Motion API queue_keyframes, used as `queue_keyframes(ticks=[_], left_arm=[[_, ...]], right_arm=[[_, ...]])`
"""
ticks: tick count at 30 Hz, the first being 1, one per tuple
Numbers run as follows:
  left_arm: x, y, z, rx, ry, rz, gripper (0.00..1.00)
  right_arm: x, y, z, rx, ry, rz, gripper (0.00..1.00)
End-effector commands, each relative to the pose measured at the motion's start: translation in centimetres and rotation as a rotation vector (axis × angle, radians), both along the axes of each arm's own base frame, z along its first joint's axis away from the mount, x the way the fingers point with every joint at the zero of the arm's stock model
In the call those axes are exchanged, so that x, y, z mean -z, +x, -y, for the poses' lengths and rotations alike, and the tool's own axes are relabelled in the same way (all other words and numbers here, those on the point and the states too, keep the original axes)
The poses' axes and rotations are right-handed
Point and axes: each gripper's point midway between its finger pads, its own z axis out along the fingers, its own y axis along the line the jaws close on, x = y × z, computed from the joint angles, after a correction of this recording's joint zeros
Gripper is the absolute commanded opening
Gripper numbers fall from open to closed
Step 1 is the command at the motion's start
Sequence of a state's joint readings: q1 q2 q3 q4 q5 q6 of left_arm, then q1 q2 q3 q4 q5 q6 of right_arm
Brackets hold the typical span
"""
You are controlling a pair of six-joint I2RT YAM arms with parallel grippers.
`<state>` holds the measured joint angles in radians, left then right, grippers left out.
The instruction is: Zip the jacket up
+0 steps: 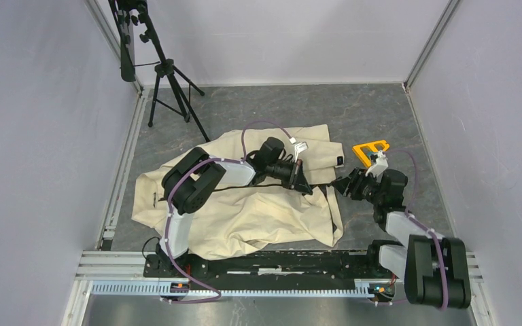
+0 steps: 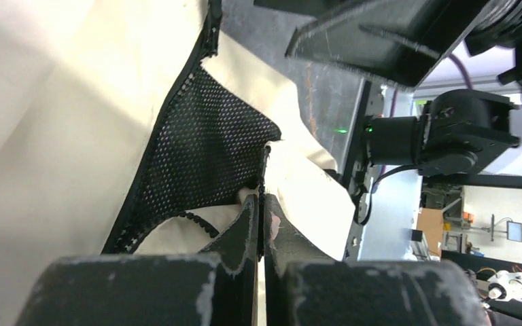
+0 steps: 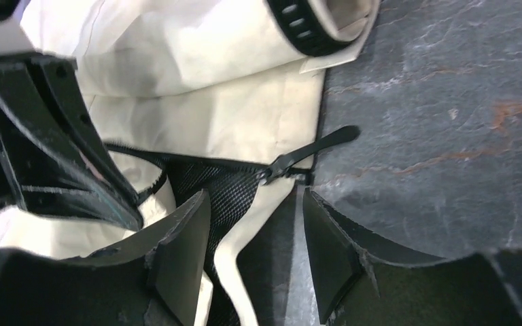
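the jacket [image 1: 245,210] lies spread on the table [image 1: 380,112], under and behind the left gripper [image 1: 302,180]. its zipper edge [image 2: 264,170] sits between that gripper's fingertips [image 2: 248,219]. the right gripper [image 1: 341,185] sits just right of it, at the jacket's edge. the zipper pull [image 3: 312,148] lies just ahead of its fingers. a small object [image 1: 370,148] lies beyond the right gripper. a tripod [image 1: 170,88] stands well beyond the left one.

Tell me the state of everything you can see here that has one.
Jacket, laid out, wrinkled.
Zipper, undone, slider at the hem.
Left gripper, shut on the jacket's zipper edge.
Right gripper, open, holding nothing, by the slider.
Tripod, upright.
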<state>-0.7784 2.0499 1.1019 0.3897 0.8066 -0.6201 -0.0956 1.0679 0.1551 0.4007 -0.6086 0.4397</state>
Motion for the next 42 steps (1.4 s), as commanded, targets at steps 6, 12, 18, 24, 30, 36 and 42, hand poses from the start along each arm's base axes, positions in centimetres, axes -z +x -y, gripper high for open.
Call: queue_keyframes(ticks=[6,12,18,24,30,36,42], left_arm=[[-0.5,-0.6,0.5,0.053,0.049,0.089,0.02],[-0.5,-0.7,0.6,0.065,0.042,0.092,0.02],[-0.9,-0.9,0.6,0.075,0.028,0.097,0.02],[-0.8,-1.0,0.7,0.084,0.021,0.092,0.02],[-0.5,-0.7,0.7,0.061,0.038,0.089,0.02],[0.3,-0.4,1.0,0.048,0.108,0.139,0.02],[-0.9,2.1,1.0,-0.048,0.189,0.267,0.02]], right_arm=[[0.1,2.1,-0.1,-0.001,0.077,-0.039,0.44],[1.2,2.3,0.7,0.041,0.053,-0.061,0.44],[1.4,3.4,1.5,0.081,0.042,-0.055,0.45],[1.4,4.2,1.0,0.073,0.081,-0.045,0.44],[1.3,4.6,0.8,0.088,0.123,-0.034,0.37],[0.8,5.2,1.3,0.151,0.155,-0.011,0.13],[-0.4,4.7,1.7,0.223,0.203,0.047,0.0]])
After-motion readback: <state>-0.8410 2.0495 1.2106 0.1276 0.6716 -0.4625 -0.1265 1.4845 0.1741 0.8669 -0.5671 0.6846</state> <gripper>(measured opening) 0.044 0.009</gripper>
